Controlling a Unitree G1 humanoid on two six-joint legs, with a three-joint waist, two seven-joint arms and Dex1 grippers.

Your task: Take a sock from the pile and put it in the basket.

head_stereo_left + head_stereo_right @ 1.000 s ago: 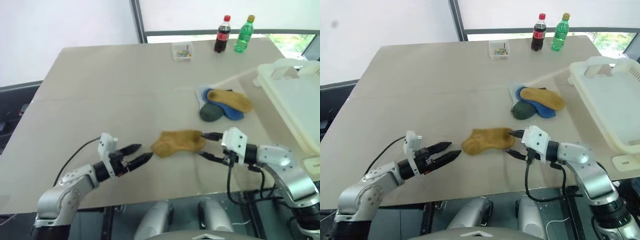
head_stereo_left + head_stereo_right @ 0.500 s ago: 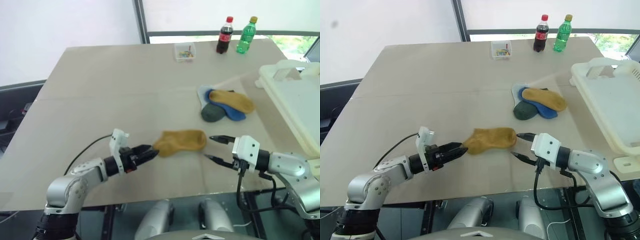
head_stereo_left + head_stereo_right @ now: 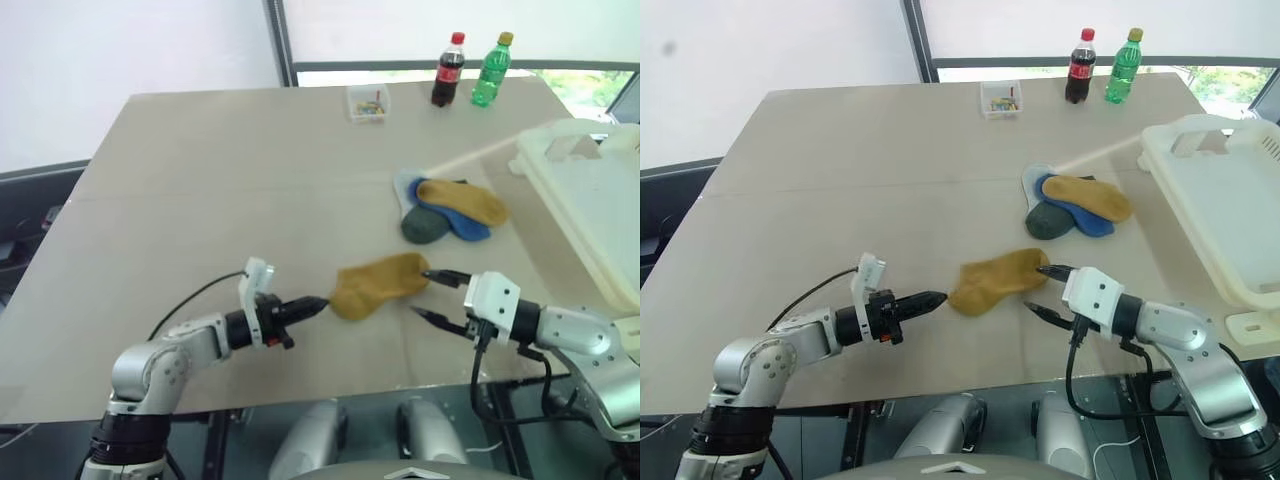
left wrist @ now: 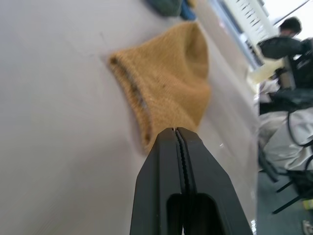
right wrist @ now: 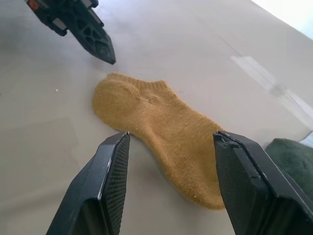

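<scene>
Fingers of the left gripper point(image 3: 932, 298) are pressed together with nothing between them, their tips just beside the cuff end of one mustard sock point(image 3: 998, 279). It lies flat and alone on the table point(image 3: 840, 170). Fingers of the right gripper point(image 3: 1044, 290) stand apart and empty, one on each side of the toe end of this sock, not touching it.

One cream basket point(image 3: 1225, 215) stands beyond the right fingers, at the table's right edge, its rim hanging over that edge. Wide bare table lies beyond the left fingers, up to the far edge.

One pile point(image 3: 1072, 205) of four socks, mustard on blue, dark green and pale blue, lies between the right fingers and the basket.

Two bottles point(image 3: 1102, 66) stand at the far edge, one dark with red cap and label, one green with yellow cap; their writing cannot be read. One small clear box point(image 3: 998, 98) stands near them.
</scene>
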